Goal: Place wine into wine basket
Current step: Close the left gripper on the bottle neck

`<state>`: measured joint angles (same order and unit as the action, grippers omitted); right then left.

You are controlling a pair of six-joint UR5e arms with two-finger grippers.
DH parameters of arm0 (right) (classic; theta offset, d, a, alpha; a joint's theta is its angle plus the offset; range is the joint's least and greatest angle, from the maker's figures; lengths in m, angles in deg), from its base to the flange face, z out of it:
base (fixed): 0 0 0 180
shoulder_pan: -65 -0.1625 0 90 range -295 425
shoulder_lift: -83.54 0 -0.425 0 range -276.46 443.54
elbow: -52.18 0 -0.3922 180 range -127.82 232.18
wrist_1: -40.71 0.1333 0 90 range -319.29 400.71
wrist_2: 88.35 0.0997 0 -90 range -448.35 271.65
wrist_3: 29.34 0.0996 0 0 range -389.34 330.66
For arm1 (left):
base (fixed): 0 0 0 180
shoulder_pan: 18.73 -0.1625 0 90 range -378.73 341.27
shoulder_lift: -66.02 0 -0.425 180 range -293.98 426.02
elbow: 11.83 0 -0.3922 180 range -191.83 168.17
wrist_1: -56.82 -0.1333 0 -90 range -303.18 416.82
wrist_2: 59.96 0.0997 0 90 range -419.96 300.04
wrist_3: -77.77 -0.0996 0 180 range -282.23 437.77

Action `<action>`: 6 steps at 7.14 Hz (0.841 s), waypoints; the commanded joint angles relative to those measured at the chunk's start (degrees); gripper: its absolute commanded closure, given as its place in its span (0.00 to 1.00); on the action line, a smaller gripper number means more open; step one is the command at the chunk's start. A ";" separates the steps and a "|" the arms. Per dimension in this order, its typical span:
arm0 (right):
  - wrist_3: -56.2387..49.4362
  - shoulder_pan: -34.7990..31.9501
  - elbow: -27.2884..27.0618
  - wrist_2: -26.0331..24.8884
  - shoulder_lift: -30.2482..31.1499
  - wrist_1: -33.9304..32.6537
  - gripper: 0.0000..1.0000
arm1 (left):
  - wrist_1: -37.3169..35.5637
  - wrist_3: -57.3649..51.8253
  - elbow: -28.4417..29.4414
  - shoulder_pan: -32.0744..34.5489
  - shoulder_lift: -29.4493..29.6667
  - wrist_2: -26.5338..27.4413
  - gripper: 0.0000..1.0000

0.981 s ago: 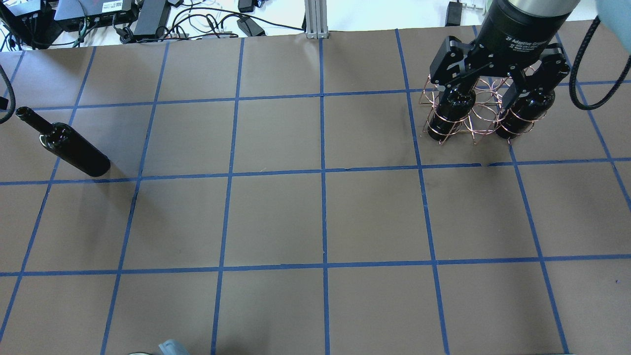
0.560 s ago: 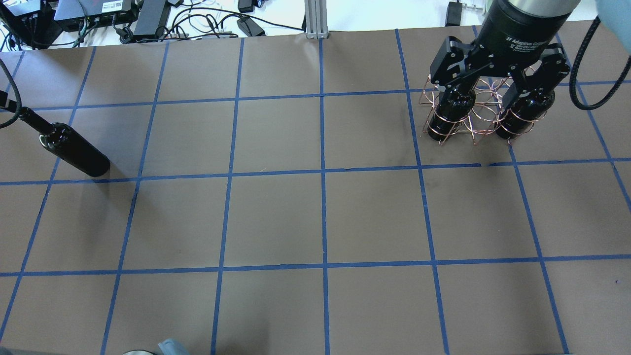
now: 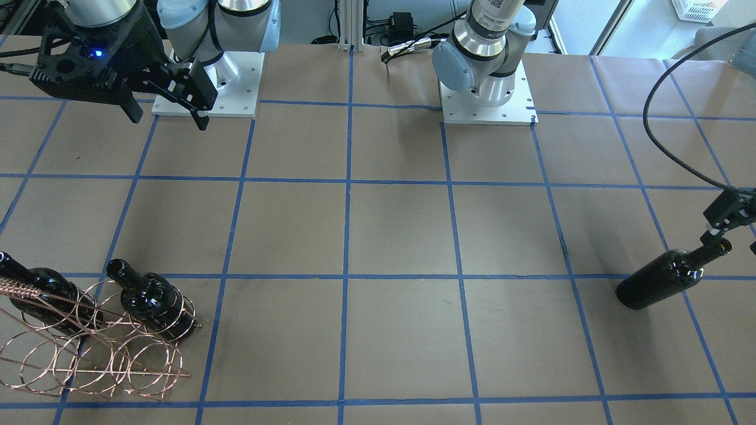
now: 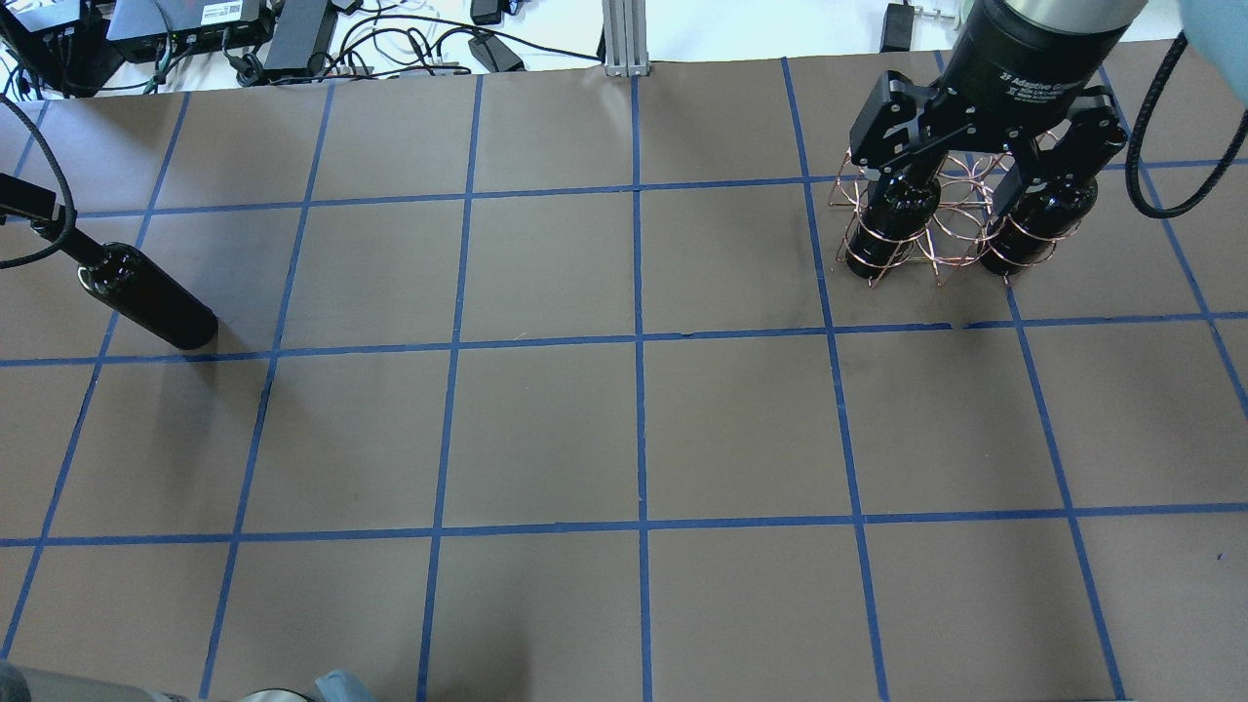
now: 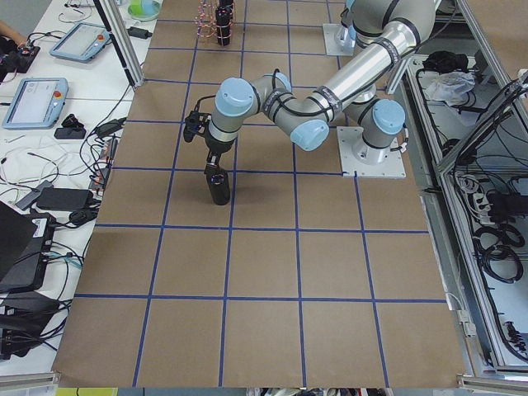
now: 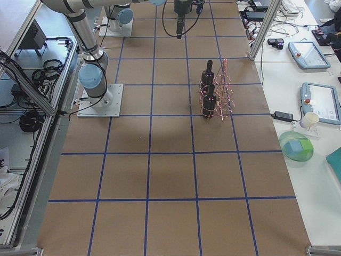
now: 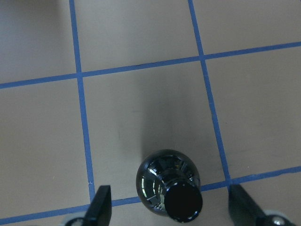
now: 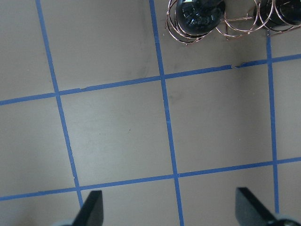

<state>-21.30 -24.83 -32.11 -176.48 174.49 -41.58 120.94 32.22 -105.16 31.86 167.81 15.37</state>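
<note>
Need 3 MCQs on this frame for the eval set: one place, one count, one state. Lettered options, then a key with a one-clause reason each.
1. Where on the table is the loose bottle?
A. Lying flat at the centre.
B. Upright, on the robot's left side.
C. On a robot base plate.

2. How many bottles sit in the wine basket?
A. None.
B. Three.
C. Two.

3. The left pincer is:
A. Open, a finger on either side of the bottle's mouth.
B. Shut on the neck.
C. Out of view.

Key: 1 B, it stands alone, far from the basket; 2 C, two dark bottles stand in its rings; 3 A, the wrist view shows clear gaps beside the mouth.
</note>
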 commanded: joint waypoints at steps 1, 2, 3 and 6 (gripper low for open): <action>0.22 0.00 0.00 0.15 -0.07 0.02 0.00 | -0.49 2.82 -0.10 1.78 0.17 2.69 0.12; 0.14 0.00 0.00 0.15 -0.07 0.11 0.00 | -0.40 4.22 -0.18 1.97 0.25 2.80 0.14; 0.05 0.00 0.00 0.15 0.01 0.02 0.00 | -0.40 4.24 -0.18 1.97 0.51 2.89 0.15; 0.22 0.00 -0.09 0.15 -0.07 0.11 0.00 | -0.32 4.06 -0.27 1.88 0.69 2.89 0.25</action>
<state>-21.11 -24.83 -32.13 -176.27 174.43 -41.52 120.56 36.39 -105.37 33.80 168.42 18.21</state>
